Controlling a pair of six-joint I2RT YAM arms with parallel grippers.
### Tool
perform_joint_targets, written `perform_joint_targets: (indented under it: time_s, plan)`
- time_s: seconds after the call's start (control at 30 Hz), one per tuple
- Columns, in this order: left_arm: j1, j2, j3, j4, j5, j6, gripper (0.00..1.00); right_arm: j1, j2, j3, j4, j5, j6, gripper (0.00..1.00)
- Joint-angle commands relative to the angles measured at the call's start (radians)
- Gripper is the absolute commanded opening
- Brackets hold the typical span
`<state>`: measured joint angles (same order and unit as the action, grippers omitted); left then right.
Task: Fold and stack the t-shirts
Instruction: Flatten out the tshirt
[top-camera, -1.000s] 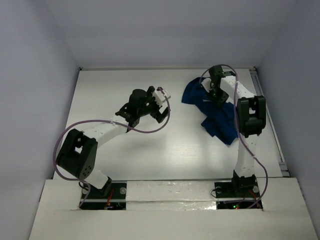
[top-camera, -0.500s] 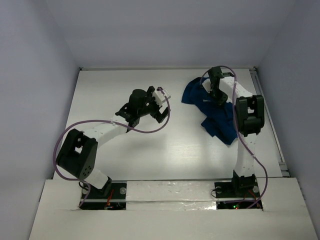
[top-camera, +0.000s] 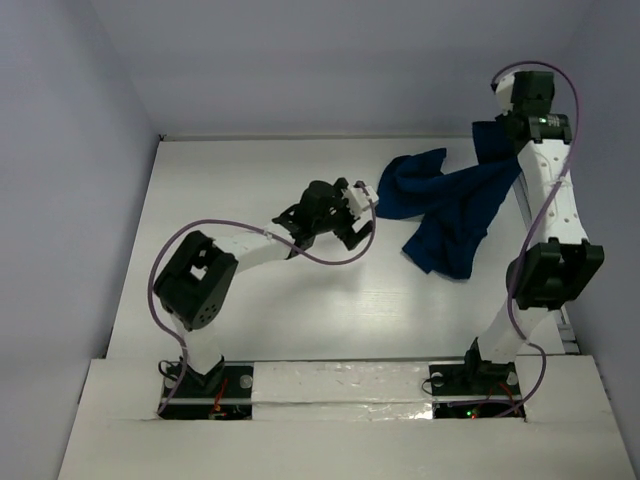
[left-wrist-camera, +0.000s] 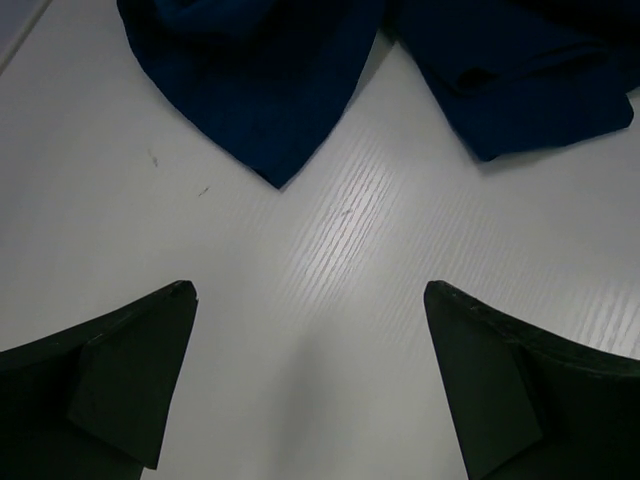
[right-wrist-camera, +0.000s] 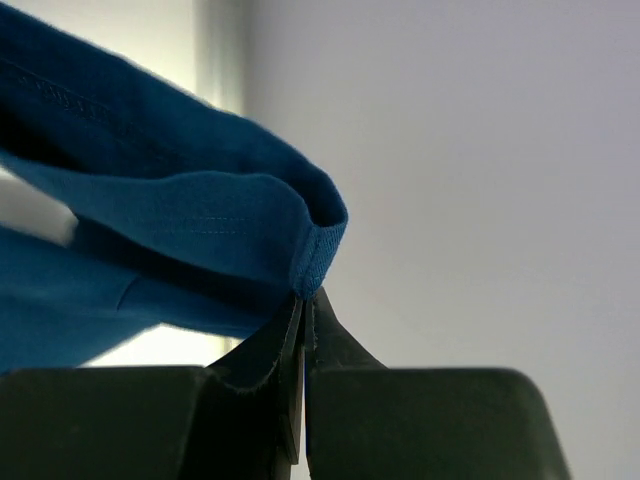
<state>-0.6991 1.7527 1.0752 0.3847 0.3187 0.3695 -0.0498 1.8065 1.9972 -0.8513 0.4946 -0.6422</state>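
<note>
Right-arm fingers (right-wrist-camera: 400, 430) pinch a stitched edge of the rumpled navy t-shirt (top-camera: 455, 205).

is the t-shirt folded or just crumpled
Crumpled, not folded: the t-shirt hangs bunched from the right end effector, which pinches its hem in the air, while the rest trails loosely on the table.

The left arm (top-camera: 250, 243) and the right arm (top-camera: 553, 190) are both wearing smooth white link shells between bulky black joint housings, matching each other in build. A thin purple cable (top-camera: 325, 262) is running loose along the left arm, and another (top-camera: 540, 64) is trailing along the right. The black bases (top-camera: 200, 385) are showing tiny indicator lights. The left gripper (left-wrist-camera: 310, 290) is showing matte dark, wedge-shaped fingers (left-wrist-camera: 120, 380), and the right gripper (right-wrist-camera: 303, 305) is showing the same dark, tapering form.
</note>
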Motion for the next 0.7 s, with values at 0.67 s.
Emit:
perform_joint_targets:
  time_s: [0.67]
  plan:
    - [-0.231, 0.609, 0.759, -0.041, -0.406, 0.154, 0.99, -0.058, -0.082, -0.009, -0.055, -0.096, -0.001, 0.00]
